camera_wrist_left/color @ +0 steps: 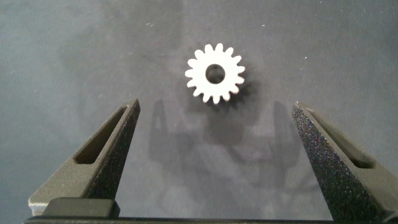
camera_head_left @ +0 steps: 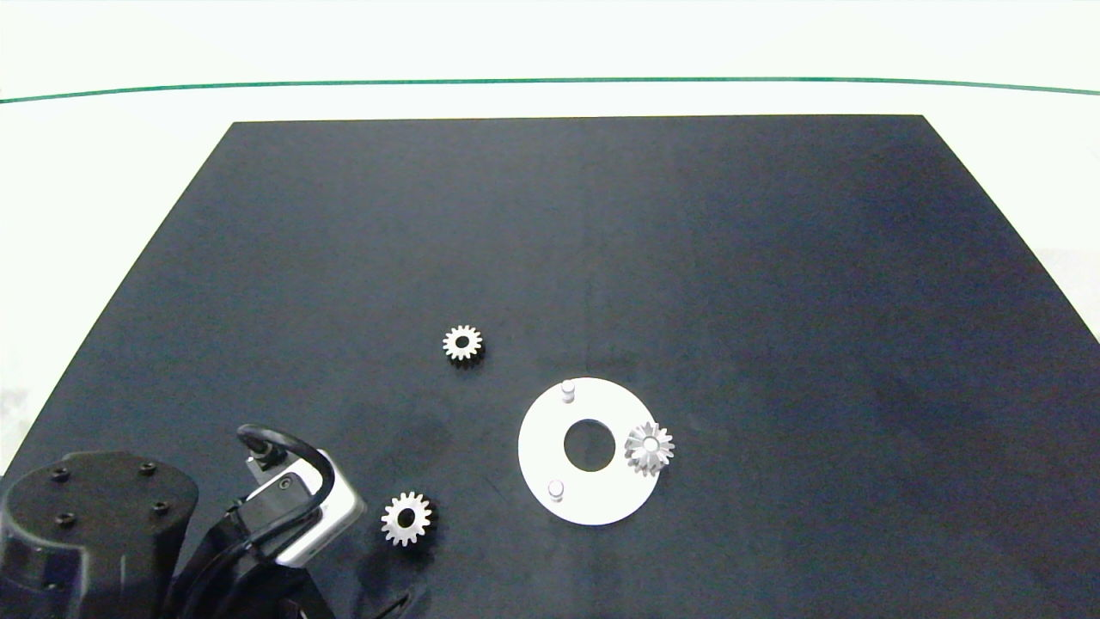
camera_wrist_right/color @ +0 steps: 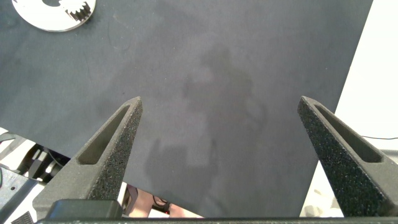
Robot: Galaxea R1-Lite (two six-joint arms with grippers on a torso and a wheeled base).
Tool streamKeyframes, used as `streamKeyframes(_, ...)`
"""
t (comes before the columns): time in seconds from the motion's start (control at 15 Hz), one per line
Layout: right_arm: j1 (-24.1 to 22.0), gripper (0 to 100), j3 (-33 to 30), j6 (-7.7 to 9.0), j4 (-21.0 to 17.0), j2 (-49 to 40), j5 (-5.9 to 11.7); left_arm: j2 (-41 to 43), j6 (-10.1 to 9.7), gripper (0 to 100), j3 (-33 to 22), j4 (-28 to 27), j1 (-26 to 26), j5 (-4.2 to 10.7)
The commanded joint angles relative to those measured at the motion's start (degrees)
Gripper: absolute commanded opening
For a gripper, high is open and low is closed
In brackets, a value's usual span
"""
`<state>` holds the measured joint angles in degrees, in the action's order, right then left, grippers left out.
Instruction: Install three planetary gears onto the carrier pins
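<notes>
Left claw (camera_wrist_left/color: 214, 155) hangs spread above the near gear (camera_wrist_left/color: 215, 73), flat on the tabletop (camera_head_left: 773, 284) at 8 o'clock from the disc (camera_head_left: 593, 503). One gear (camera_head_left: 650, 447) sits pinned at 3 o'clock; two pins (camera_head_left: 567, 390) bare. Judged small, rigid, slick: pinch across the teeth. Right claw (camera_wrist_right/color: 217, 158) spread, idle.
</notes>
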<state>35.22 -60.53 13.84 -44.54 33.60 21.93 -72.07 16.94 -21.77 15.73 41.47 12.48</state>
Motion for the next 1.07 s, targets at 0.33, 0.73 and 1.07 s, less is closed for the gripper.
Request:
streamKeyframes(0.33, 0.03, 100, 1.38, 0.14, -0.54, 1.47, 0.13, -5.19, 0.19, 100, -2.49, 0.53, 0.19, 0.17)
streamKeyframes(0.73, 0.2, 100, 4.89, -0.3, -2.56, 4.28, 0.04, -6.68, 0.37, 100, -3.98, 0.62, 0.19, 0.17)
streamKeyframes(1.07, 0.29, 100, 5.68, -0.56, -2.56, 4.55, 0.04, -8.26, 0.19, 100, -3.98, 1.06, 0.19, 0.26)
